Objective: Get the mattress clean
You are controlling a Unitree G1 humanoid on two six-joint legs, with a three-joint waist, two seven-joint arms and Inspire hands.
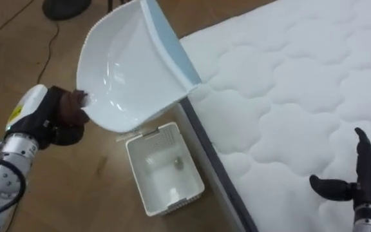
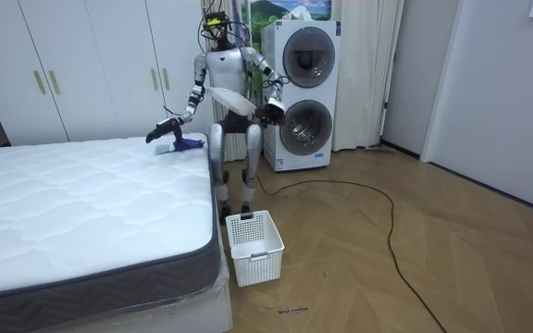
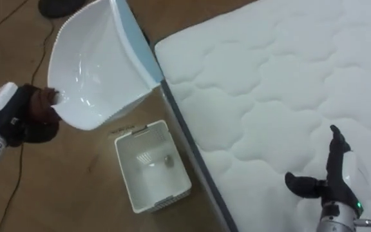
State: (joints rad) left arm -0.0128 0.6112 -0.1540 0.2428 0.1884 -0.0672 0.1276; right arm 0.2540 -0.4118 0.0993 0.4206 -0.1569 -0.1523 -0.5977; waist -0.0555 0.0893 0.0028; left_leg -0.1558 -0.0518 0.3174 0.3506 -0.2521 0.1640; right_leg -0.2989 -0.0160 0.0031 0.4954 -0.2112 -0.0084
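- One dustpan (image 1: 131,71), held in the left hand's (image 1: 60,116) curled fingers, tilted beside the bed's (image 1: 288,84) edge.
- One basket (image 1: 137,174) stood just beside that edge.
- The right hand (image 1: 366,174) hung over the bed, fingers straight, empty.

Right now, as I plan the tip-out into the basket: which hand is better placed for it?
Left. The left hand grips the dustpan by its handle, over the floor close to the white basket. The right hand hovers open over the mattress, away from the basket.

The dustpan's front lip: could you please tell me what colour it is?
Light blue lip on a white dustpan; best in the left eye view.
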